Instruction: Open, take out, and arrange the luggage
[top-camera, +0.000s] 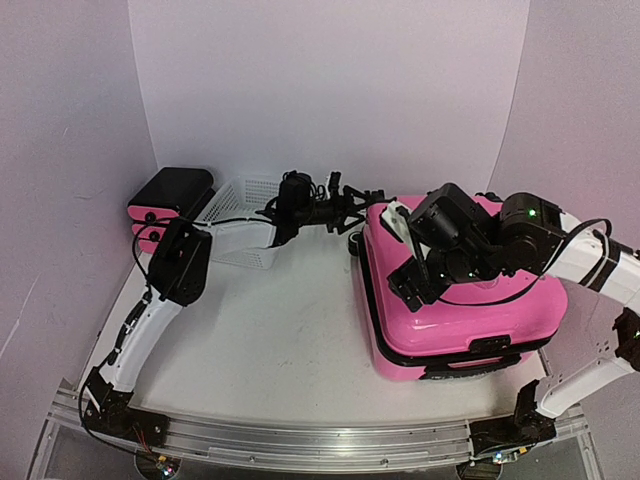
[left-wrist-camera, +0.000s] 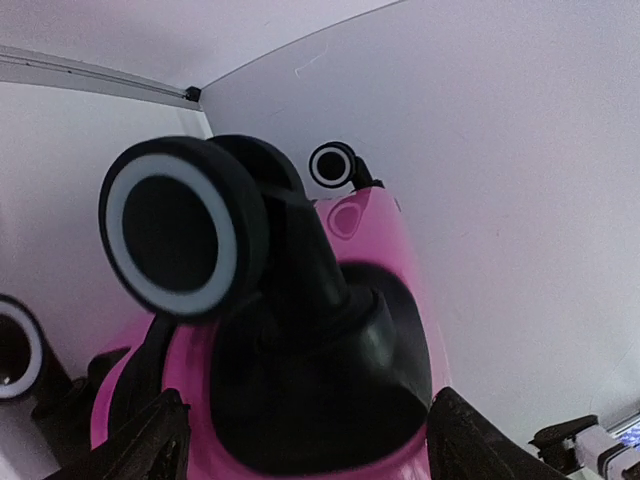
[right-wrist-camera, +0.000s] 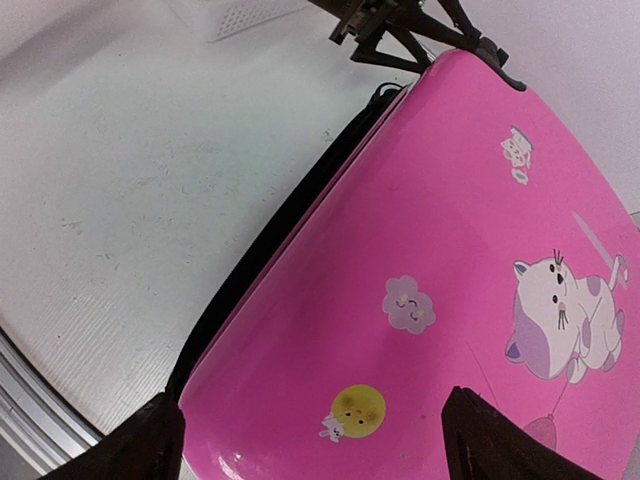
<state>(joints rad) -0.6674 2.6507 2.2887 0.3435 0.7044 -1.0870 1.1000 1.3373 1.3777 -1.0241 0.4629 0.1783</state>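
**Luggage closed and flat by the table's right edge; both grippers open, nothing held**

**Top external.** The luggage (top-camera: 470, 310) is found lying flat and zipped on the table (top-camera: 280, 340), towards its right edge, with the wheels turned to the far edge. The left gripper (top-camera: 352, 208) is set at the far-left corner of the case, jaws apart. The right gripper (top-camera: 412, 283) hangs over the lid, jaws apart. The shell is judged stiff, glossy and slippery. It is bulky, and its weight cannot be judged because the contents are hidden. A hold is better sought at the zipper pull or the lid's rim than on the smooth face.

**Left wrist.** A black wheel (left-wrist-camera: 180, 230) and its mount are seen between the spread fingers. Contact cannot be confirmed, as the close parts are blurred.

**Right wrist.** The pink lid, a cat sticker (right-wrist-camera: 560, 315) and the black zipper band (right-wrist-camera: 270, 250) are shown between widely parted fingers. No zipper pull can be made out, and the lid's right side is cut off.
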